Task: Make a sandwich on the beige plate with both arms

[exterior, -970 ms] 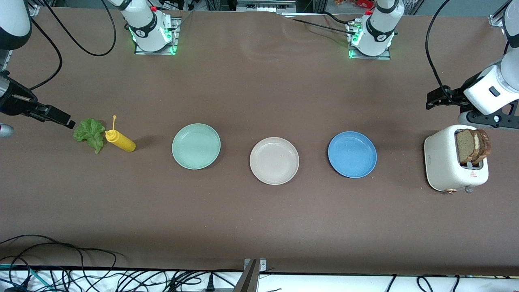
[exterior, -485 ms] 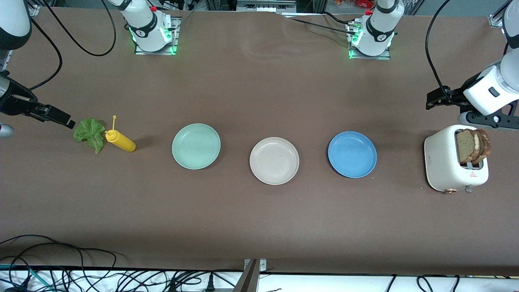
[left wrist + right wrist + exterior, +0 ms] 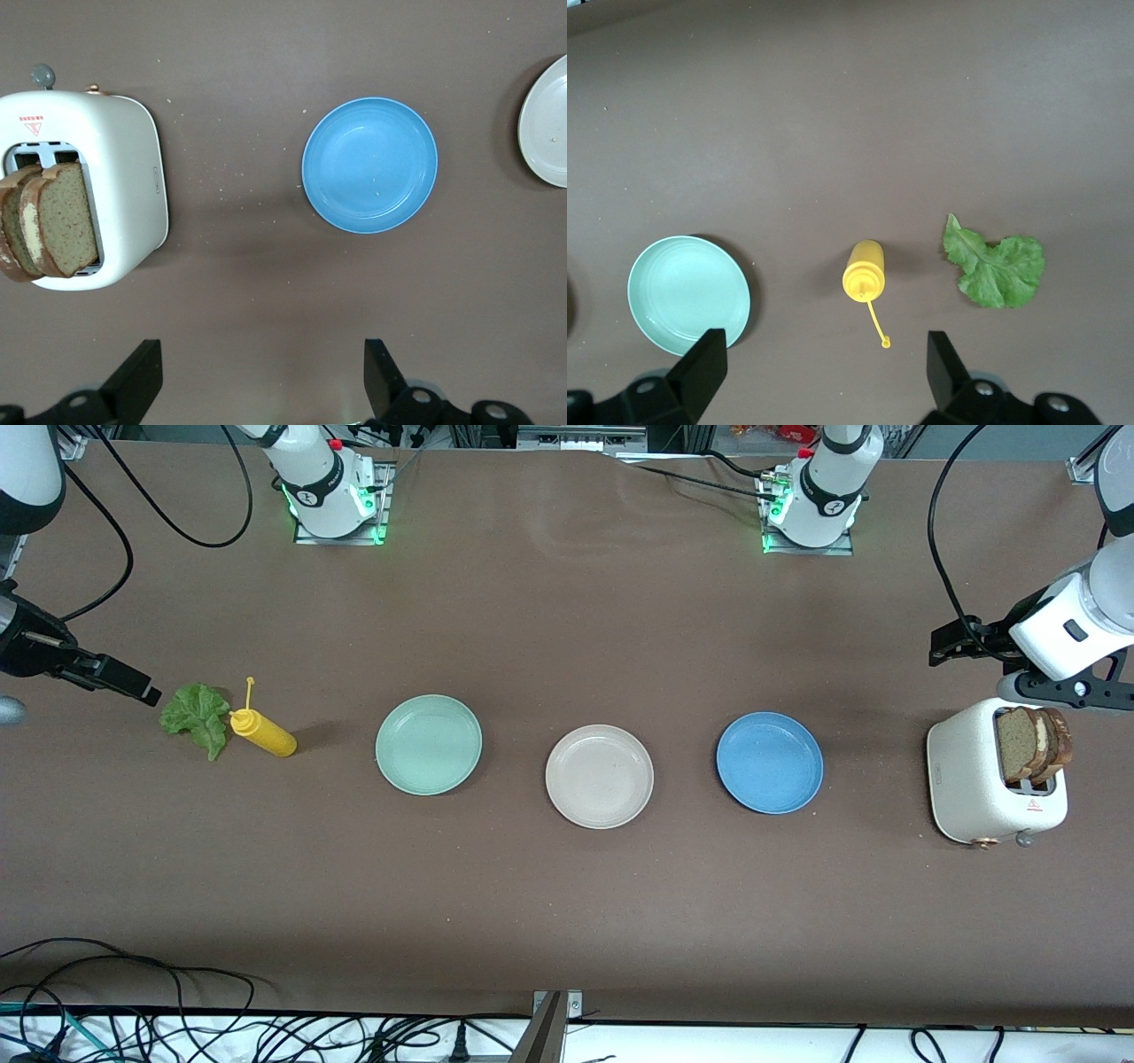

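The beige plate [image 3: 599,777] lies bare in the middle of the table, and its edge shows in the left wrist view [image 3: 549,124]. Brown-crusted bread slices [image 3: 1032,744] [image 3: 53,221] stand in a white toaster [image 3: 970,779] [image 3: 124,177] at the left arm's end. A ruffled green lettuce leaf [image 3: 197,716] [image 3: 997,266] lies flat at the right arm's end. My left gripper [image 3: 948,642] [image 3: 263,363] hangs open over bare table beside the toaster. My right gripper [image 3: 133,685] [image 3: 826,354] is open and empty, next to the lettuce.
A yellow squeeze bottle [image 3: 261,732] [image 3: 864,270] lies on its side near the lettuce. A mint-green plate [image 3: 428,744] [image 3: 687,292] and a blue plate [image 3: 769,762] [image 3: 369,164] flank the beige one. Cables run along the table's near edge.
The left arm's wrist has barely moved. The right gripper has barely shifted. Nothing on the table has moved.
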